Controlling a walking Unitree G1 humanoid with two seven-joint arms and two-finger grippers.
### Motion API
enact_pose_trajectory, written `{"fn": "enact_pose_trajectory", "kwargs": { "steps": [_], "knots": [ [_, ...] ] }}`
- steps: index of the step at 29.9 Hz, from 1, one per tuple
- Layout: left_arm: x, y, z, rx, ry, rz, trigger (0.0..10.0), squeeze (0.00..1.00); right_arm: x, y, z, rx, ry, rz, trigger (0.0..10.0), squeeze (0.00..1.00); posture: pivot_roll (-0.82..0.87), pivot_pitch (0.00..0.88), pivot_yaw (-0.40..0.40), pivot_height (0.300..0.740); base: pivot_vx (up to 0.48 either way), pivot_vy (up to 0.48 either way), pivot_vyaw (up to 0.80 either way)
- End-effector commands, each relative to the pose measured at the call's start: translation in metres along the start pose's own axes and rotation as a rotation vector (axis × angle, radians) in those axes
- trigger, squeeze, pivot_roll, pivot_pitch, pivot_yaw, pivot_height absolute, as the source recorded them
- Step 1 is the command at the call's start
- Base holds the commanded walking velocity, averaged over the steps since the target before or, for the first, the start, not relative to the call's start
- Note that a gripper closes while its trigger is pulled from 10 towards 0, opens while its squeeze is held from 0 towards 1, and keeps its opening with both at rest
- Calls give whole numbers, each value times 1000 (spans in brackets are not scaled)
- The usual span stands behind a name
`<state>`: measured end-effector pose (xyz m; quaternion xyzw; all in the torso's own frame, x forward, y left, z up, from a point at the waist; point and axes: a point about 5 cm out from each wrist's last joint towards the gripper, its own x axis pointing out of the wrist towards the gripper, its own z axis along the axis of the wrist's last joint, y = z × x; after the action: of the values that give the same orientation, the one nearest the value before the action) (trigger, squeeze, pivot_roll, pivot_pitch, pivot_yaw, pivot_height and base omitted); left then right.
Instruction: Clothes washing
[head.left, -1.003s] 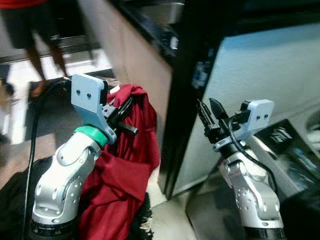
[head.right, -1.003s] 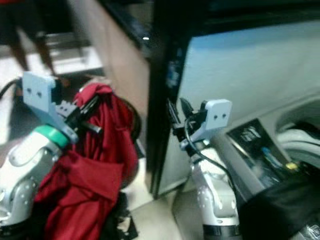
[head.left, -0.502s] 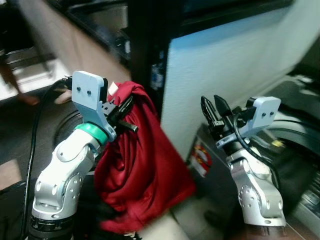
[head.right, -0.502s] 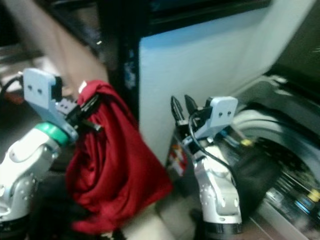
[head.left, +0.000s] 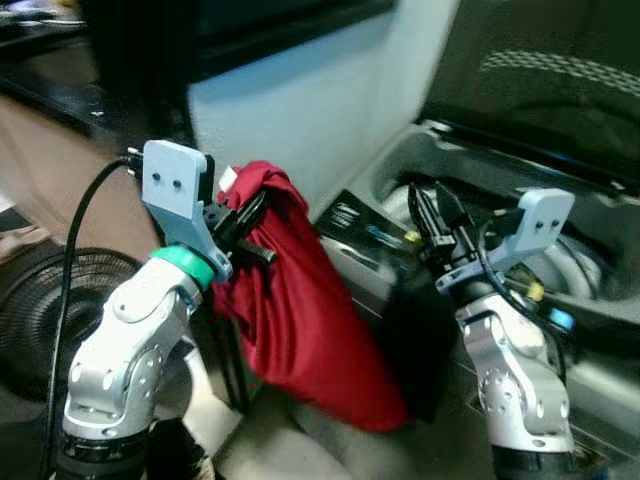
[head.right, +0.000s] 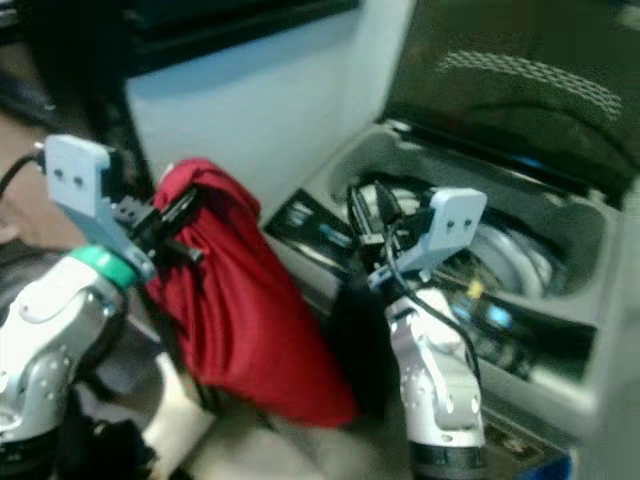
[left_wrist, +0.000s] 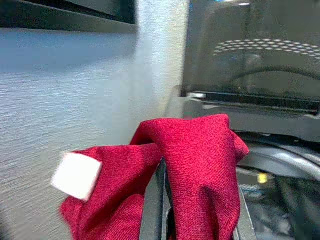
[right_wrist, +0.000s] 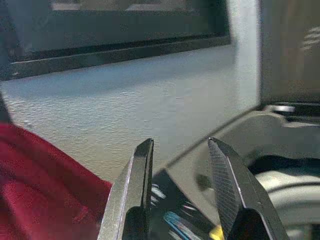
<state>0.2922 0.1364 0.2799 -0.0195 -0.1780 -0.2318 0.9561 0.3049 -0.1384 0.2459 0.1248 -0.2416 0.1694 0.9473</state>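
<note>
**Red garment held up beside open washer**

Left gripper (head.left: 240, 225) pinches the red garment (head.left: 300, 310) by its top fold. The cloth hangs as a long bundle, its long axis slanting from 11 o'clock down to 5 o'clock, low end near the washing machine (head.left: 480, 170). Right gripper (right_wrist: 182, 185) is raised at the tub rim, fingers spread, holding nothing.

Risk: the trailing hem may snag on the control panel (head.left: 350, 225), or the garment may slip from the small pinch.
</note>
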Motion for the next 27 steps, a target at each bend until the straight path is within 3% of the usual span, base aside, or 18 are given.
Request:
{"fn": "enact_pose_trajectory", "kwargs": {
  "steps": [1, 10, 19, 27],
  "knots": [
    [2, -2, 6, -4, -22, -11, 10000, 0, 2, 0, 4, 5, -11, -2, 10000, 0, -46, 49, 35, 740, 0, 0, -775],
    [3, -2, 10, -7, -34, -9, 10000, 0, 5, 2, 11, 14, -40, 0, 10000, 0, -45, 50, 37, 740, 0, 0, -775],
    [5, 0, 15, -2, -50, 1, 10000, 0, 9, -5, 22, 117, -99, -65, 10000, 0, -45, 50, 37, 740, 0, 0, -775],
    [6, 1, 17, -4, -55, 6, 10000, 0, 9, -8, 23, 132, -102, -87, 10000, 0, -39, 54, 39, 740, 0, 0, -776]
  ]
}}
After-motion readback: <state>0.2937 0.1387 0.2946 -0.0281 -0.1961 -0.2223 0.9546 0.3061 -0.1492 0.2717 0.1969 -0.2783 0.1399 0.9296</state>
